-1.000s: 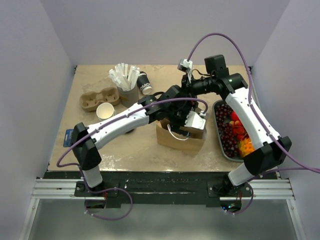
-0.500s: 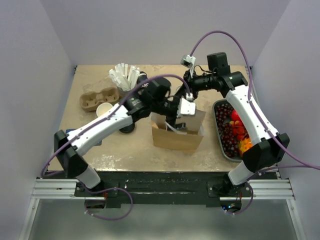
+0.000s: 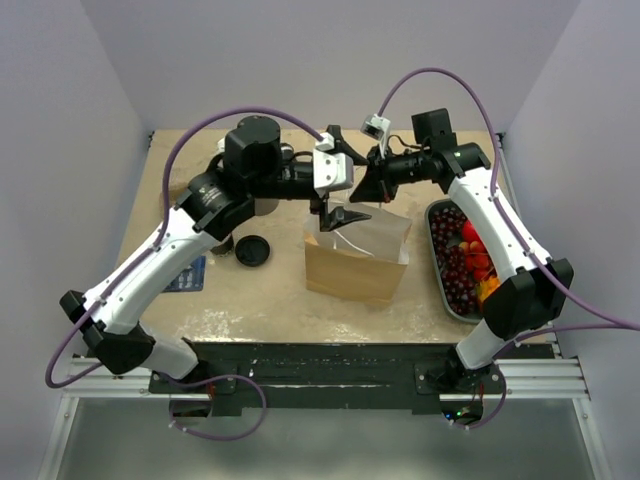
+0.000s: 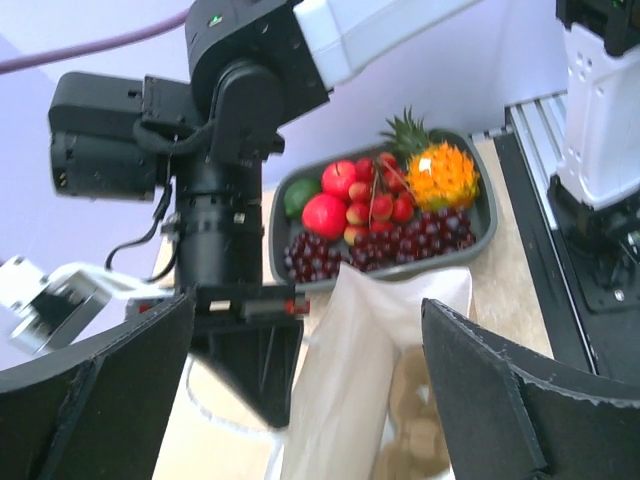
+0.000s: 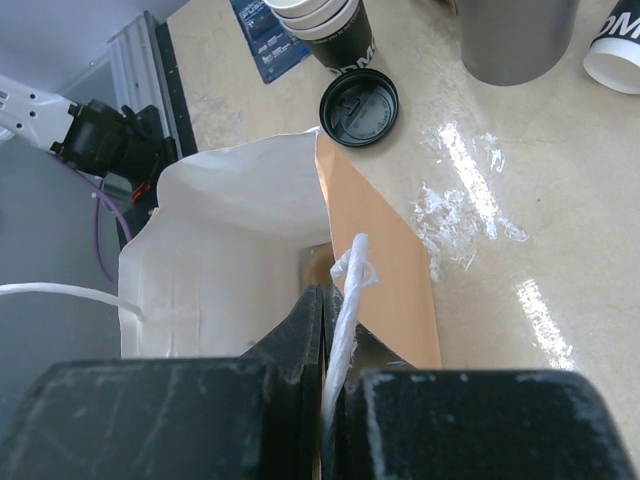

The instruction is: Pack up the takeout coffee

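A brown paper bag [image 3: 355, 262] with a white inside stands open in the middle of the table. My right gripper [image 3: 366, 188] is shut on the bag's white cord handle [image 5: 347, 290] at its far rim [image 5: 325, 300]. My left gripper [image 3: 335, 208] hangs open and empty just above the bag's mouth [image 4: 310, 400]; its fingers [image 4: 90, 390] stand wide apart. A dark cup with white print [image 5: 615, 35] shows at the corner of the right wrist view. In the top view the left arm hides it.
A loose black lid [image 3: 252, 250] lies left of the bag, next to a stack of lidless dark cups [image 5: 325, 20] and a grey metal pot [image 5: 515, 30]. A grey tray of fruit [image 3: 437, 262] stands right of the bag. Something brown lies in the bag [image 4: 425, 440].
My left arm has risen, and its gripper has come out of the bag. The bag now stands taller and more upright. My right gripper has kept its hold.
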You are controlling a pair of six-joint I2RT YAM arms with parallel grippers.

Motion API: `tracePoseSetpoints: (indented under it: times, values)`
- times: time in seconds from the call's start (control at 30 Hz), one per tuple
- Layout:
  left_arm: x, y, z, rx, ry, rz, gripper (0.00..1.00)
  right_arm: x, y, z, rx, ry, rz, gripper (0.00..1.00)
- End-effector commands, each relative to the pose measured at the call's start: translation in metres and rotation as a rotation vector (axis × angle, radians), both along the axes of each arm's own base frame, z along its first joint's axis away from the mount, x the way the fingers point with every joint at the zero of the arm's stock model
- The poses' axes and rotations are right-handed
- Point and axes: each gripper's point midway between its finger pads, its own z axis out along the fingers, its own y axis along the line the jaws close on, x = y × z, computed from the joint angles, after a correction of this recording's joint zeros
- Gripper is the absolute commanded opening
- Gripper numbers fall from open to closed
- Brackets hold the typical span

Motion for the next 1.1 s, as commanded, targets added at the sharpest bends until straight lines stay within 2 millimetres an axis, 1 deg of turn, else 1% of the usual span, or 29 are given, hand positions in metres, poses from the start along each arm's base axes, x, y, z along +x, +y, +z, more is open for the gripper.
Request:
tracePoseSetpoints:
  times: [0.0, 0.03, 0.07, 0.13, 0.2, 0.23, 0.3, 0.33, 0.37, 0.4, 0.43, 0.47, 0.5, 0.53, 0.57, 0.6, 0.63, 0.67, 0.7, 0.73, 0.77, 0.8, 0.83, 0.87, 0.9, 0.93, 0.97, 1.0, 1.07]
  values:
    - [-0.025, 0.029, -0.002, 0.093, 0.007, -0.049, 1.0, -0.012, -0.003, 0.014, 0.016, -0.023, 0.002, 0.0]
    - [-0.034, 0.038, -0.008, 0.115, 0.017, -0.053, 1.0, -0.012, -0.002, 0.014, 0.016, -0.028, 0.005, 0.0]
    - [-0.034, 0.04, -0.029, 0.152, 0.038, -0.054, 1.0, -0.012, -0.003, 0.014, 0.015, -0.029, 0.004, 0.0]
    - [-0.032, 0.044, -0.04, 0.173, 0.013, -0.042, 1.0, -0.012, -0.002, 0.014, 0.02, -0.031, 0.006, 0.0]
    - [-0.027, 0.042, -0.056, 0.213, -0.001, -0.044, 1.0, -0.012, -0.002, 0.014, 0.021, -0.032, 0.003, 0.0]
    - [-0.024, 0.04, -0.07, 0.252, 0.029, -0.049, 1.0, -0.011, -0.002, 0.014, 0.023, -0.031, 0.0, 0.0]
    - [-0.022, 0.038, -0.081, 0.292, 0.038, -0.067, 1.0, -0.011, -0.001, 0.017, 0.024, -0.034, -0.001, 0.0]
    - [-0.023, 0.037, -0.093, 0.33, 0.076, -0.083, 0.99, -0.011, -0.002, 0.017, 0.022, -0.038, -0.003, 0.0]
    - [-0.022, 0.036, -0.097, 0.34, 0.087, -0.087, 0.96, -0.01, -0.002, 0.018, 0.018, -0.04, -0.006, 0.0]
    - [-0.021, 0.034, -0.1, 0.344, 0.099, -0.089, 0.89, -0.01, -0.003, 0.017, 0.016, -0.041, -0.008, 0.0]
    - [-0.022, 0.032, -0.099, 0.335, 0.105, -0.102, 0.83, -0.009, -0.003, 0.017, 0.016, -0.042, -0.013, 0.0]
    - [-0.023, 0.03, -0.097, 0.325, 0.106, -0.114, 0.63, -0.006, -0.004, 0.016, 0.007, -0.045, -0.027, 0.0]
    - [-0.025, 0.025, -0.096, 0.321, 0.122, -0.138, 0.45, -0.005, -0.004, 0.017, 0.008, -0.038, -0.036, 0.0]
    - [-0.024, 0.023, -0.082, 0.297, 0.11, -0.139, 0.27, -0.004, -0.003, 0.019, 0.012, -0.043, -0.037, 0.0]
    - [-0.025, 0.022, -0.073, 0.286, 0.108, -0.145, 0.02, -0.002, -0.003, 0.03, 0.019, -0.069, -0.042, 0.0]
    - [-0.027, 0.022, -0.067, 0.288, 0.118, -0.159, 0.0, 0.0, -0.002, 0.039, 0.028, -0.085, -0.042, 0.0]
    - [-0.03, 0.022, -0.03, 0.221, 0.061, -0.158, 0.0, -0.002, 0.0, 0.053, 0.052, -0.085, -0.041, 0.0]
    - [-0.034, 0.023, -0.008, 0.174, 0.065, -0.144, 0.0, -0.006, 0.003, 0.087, 0.106, -0.145, -0.018, 0.0]
    - [-0.035, 0.025, 0.025, 0.093, 0.0, -0.129, 0.0, -0.008, 0.005, 0.101, 0.134, -0.161, -0.015, 0.0]
    - [-0.034, 0.029, 0.049, 0.042, -0.038, -0.093, 0.0, -0.001, 0.005, 0.113, 0.144, -0.22, -0.035, 0.0]
    - [-0.033, 0.03, 0.057, 0.024, -0.05, -0.074, 0.0, 0.007, 0.0, 0.111, 0.116, -0.245, -0.083, 0.0]
    - [-0.024, 0.03, 0.055, 0.033, -0.052, -0.033, 0.0, 0.032, -0.014, 0.093, 0.005, -0.314, -0.185, 0.0]
    - [-0.016, 0.03, 0.046, 0.058, -0.051, -0.008, 0.0, 0.036, -0.02, 0.076, -0.053, -0.286, -0.203, 0.0]
    - [-0.008, 0.03, 0.039, 0.081, -0.072, 0.015, 0.0, 0.048, -0.021, 0.074, -0.073, -0.276, -0.209, 0.0]
    - [-0.002, 0.031, 0.041, 0.081, -0.103, 0.039, 0.0, 0.046, -0.021, 0.082, -0.03, -0.241, -0.183, 0.0]
    - [0.0, 0.034, 0.052, 0.055, -0.141, 0.054, 0.0, 0.044, -0.017, 0.097, 0.014, -0.245, -0.167, 0.0]
    - [-0.001, 0.035, 0.069, 0.009, -0.167, 0.066, 0.0, 0.044, -0.016, 0.128, 0.063, -0.309, -0.17, 0.0]
    - [-0.001, 0.042, 0.106, -0.095, -0.242, 0.108, 0.0, 0.044, -0.013, 0.151, 0.119, -0.338, -0.188, 0.0]
    - [-0.003, 0.043, 0.118, -0.152, -0.224, 0.118, 0.0, 0.044, -0.011, 0.172, 0.171, -0.371, -0.203, 0.0]
